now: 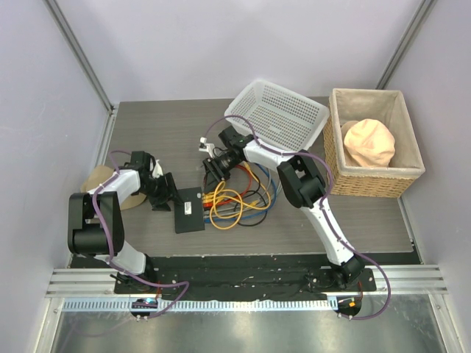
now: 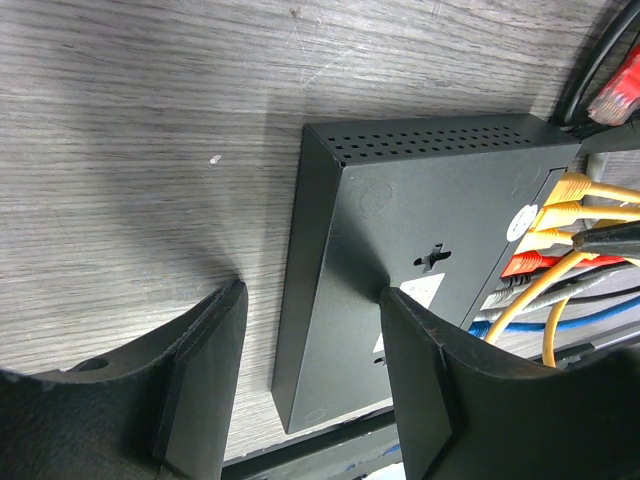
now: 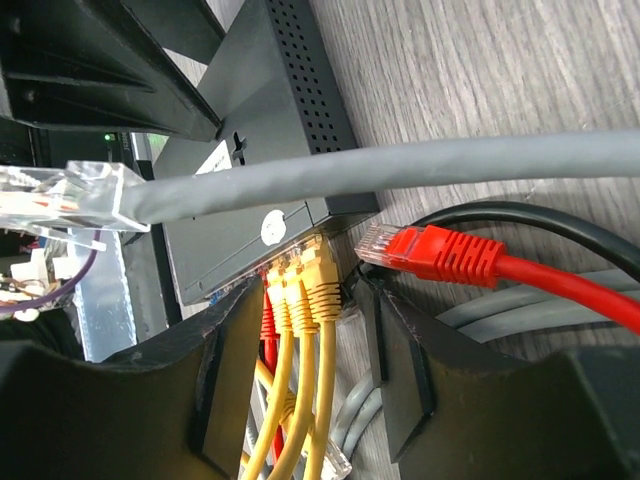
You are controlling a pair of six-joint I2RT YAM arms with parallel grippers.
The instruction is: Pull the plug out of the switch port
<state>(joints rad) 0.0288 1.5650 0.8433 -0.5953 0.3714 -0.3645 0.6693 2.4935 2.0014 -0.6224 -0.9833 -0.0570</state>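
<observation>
Yellow plugs (image 3: 318, 280) are sitting in the switch (image 1: 188, 209) ports, unpulled.
Switch is lying between both arms; right gripper (image 3: 312, 295) is gaping around plugs, left gripper (image 2: 312, 295) is straddling switch edge, spread wide; clamping and pulling remaining.

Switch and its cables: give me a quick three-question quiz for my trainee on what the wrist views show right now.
1. True or false: the red plug is seated in a port of the switch.
2. Which colour are the plugs that sit between the fingers of the right pincer? A blue, B yellow, C green.
3. Fill the gap: the left pincer, one finger over the switch's top, stands ___ (open or shut).

Key: 1 false, it lies unplugged beside the switch; 2 B; 3 open.
</observation>
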